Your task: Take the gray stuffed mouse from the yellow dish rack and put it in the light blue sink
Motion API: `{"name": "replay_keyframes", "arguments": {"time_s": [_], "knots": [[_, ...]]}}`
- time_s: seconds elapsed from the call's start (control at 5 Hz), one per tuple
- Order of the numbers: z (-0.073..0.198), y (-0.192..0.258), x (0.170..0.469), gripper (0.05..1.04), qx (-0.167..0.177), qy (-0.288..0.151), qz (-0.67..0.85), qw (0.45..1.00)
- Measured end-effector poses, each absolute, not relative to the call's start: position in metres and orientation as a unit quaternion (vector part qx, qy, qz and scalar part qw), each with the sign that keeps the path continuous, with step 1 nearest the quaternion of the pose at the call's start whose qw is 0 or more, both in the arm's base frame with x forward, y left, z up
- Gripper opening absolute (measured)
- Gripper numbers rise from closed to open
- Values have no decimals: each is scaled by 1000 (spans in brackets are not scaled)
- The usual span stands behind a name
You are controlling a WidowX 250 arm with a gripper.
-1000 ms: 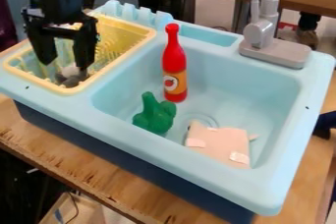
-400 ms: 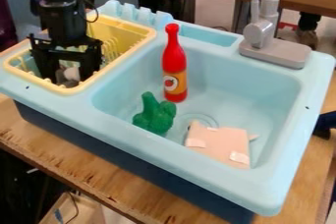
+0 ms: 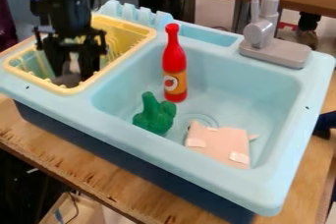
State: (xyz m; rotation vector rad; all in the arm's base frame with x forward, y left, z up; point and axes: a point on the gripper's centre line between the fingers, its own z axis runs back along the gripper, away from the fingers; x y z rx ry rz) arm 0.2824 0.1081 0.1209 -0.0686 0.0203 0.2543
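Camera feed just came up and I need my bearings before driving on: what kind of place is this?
Probably a lab or workshop with a toy kitchen: a light-blue play sink with a grey faucet, and a yellow dish rack under a robot gripper.

Black, segmented robot arm (image 3: 64, 4), upper left of the frame. The body is built of dark, blocky housings, wide above and narrower below, with faint bluish-grey highlights along the edges. At its lower end is a black, angular gripper (image 3: 72, 73) with a straight, dark crossbar (image 3: 70, 36), wider than the housing above; short upright projections mark the crossbar's ends.
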Motion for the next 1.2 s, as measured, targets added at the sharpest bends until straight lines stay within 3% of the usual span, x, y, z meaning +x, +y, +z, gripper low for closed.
{"name": "replay_keyframes", "arguments": {"time_s": [0.2, 0.6, 0.8, 1.0, 1.2], "knots": [[160, 90, 301, 641, -23, -41, 73, 996], [241, 38, 290, 641, 30, -147, -31, 988], [258, 11, 271, 641, 31, -158, -73, 984], [256, -19, 269, 641, 10, -170, -119, 978], [235, -39, 282, 641, -15, -164, -149, 975]]}}
